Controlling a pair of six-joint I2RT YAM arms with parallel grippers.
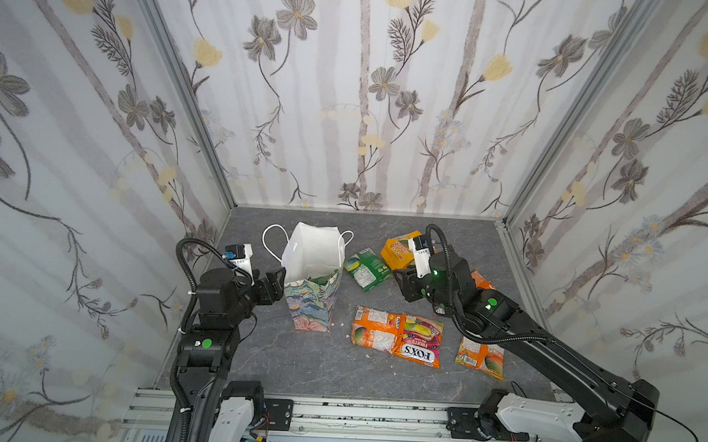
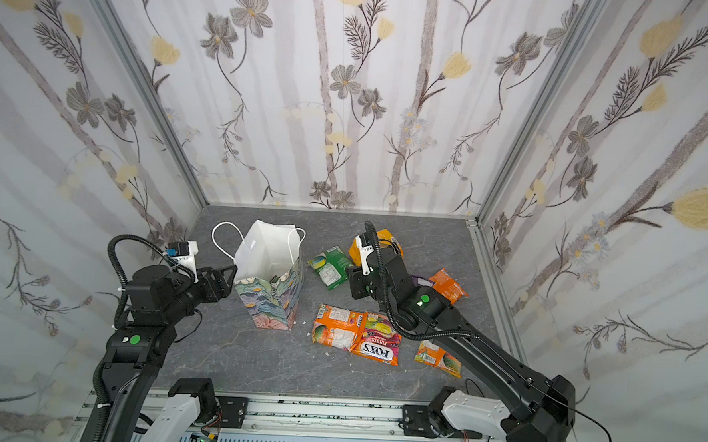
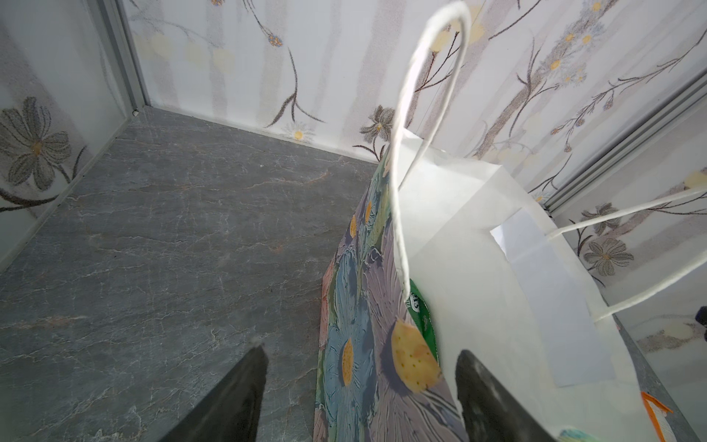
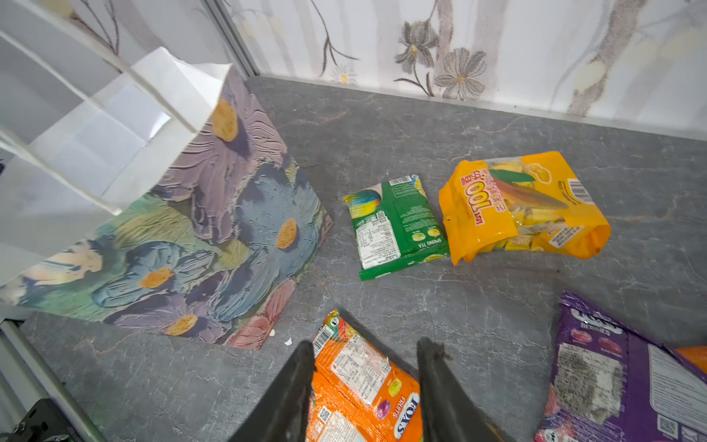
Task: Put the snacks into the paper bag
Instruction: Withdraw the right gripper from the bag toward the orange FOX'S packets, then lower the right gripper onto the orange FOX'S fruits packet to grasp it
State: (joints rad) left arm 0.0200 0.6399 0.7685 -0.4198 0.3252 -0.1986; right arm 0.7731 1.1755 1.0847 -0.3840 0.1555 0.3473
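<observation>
Grey stone-look table, floral walls round 3 sides. The paper bag stands upright left of centre, mouth open, white inside, 2 cord handles flopped outward. One green packet is already inside, against the near wall.

Snacks on the table, all to the right of the bag:
- yellow packet at the back, biggest, crumpled
- orange packet in front, its right edge under the pink-orange FOX'S packet
- purple packet beside R arm, mostly hidden by it in both top views
- 2nd orange packet front right, partly under R arm; a 3rd orange one peeks out behind that arm
- green packet just left of the yellow one, apart from the bag

L gripper sits at the bag's left rim – jaws well apart, bag wall between them, one finger outside, other over the white interior, not clamping, nothing held.

R gripper hovers between green packet and the orange/FOX'S pair – jaws part-open, empty. In the wrist view the orange packet lies on the table below the gap.
</observation>
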